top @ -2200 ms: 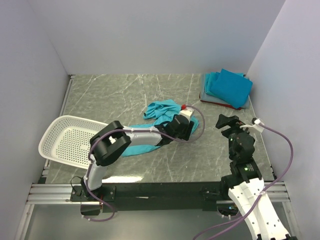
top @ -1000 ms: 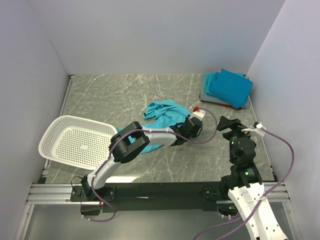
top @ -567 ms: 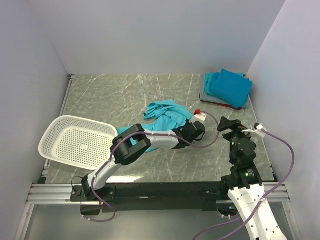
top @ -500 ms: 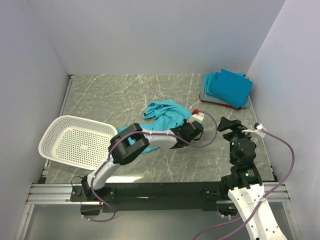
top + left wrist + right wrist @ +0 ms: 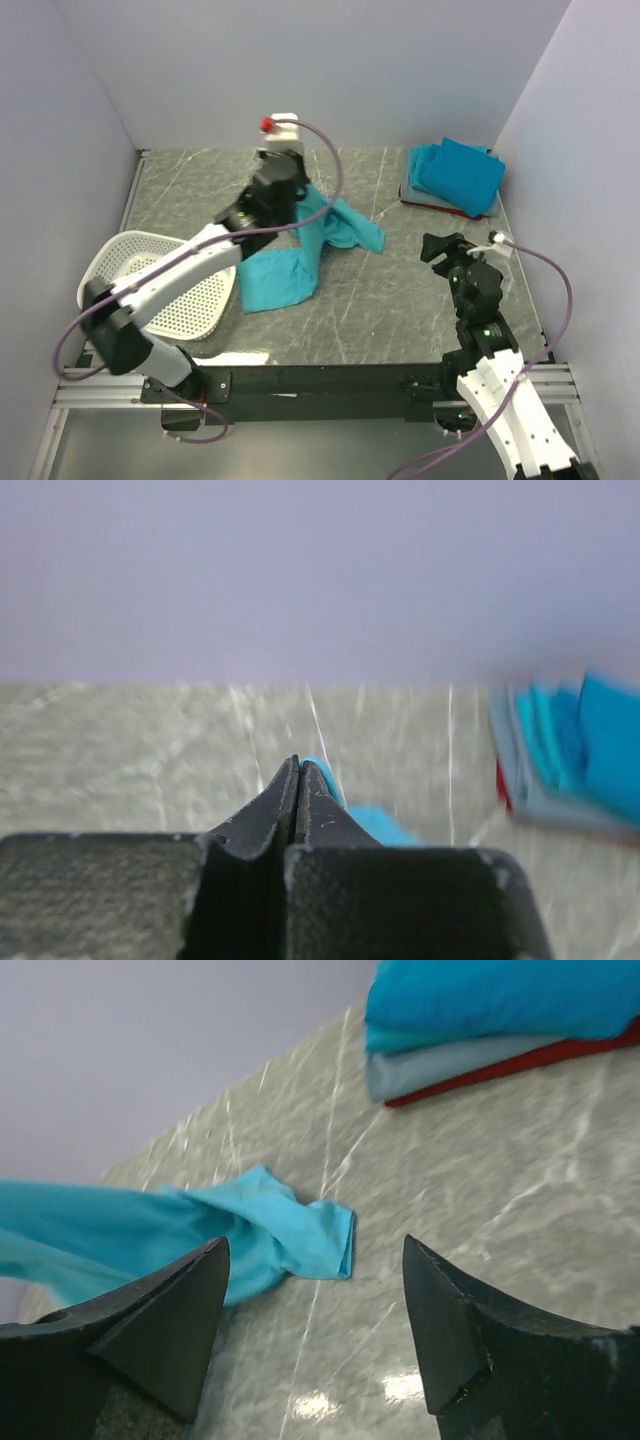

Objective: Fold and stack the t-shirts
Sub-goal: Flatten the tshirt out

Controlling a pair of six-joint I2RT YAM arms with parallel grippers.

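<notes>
Teal t-shirt (image 5: 285, 275): a moment ago bunched on the marble table (image 5: 200, 190) well left of the folded stack (image 5: 455, 178); now pulled up and drawn out into a long band, farther left of that stack than before. Hangs by its upper edge from the left gripper (image 5: 298, 770), with the lower end trailing on the table farther still from the stack, beside the white basket (image 5: 110, 262), and one loose flap pointing back toward the stack. Pinched between fingers pressed tight together, a sliver of teal showing at their tips in the left wrist view. Raised and swung away from the stack within the last half second, after closing low on the cloth.

Nothing held by the right gripper (image 5: 437, 246): fingers spread wide, hovering nearer than the stack, and shifted slightly toward the flap.

Judging by this: shirt picked up and being shaken out for spreading flat; folding itself not yet begun, stacking to follow.
</notes>
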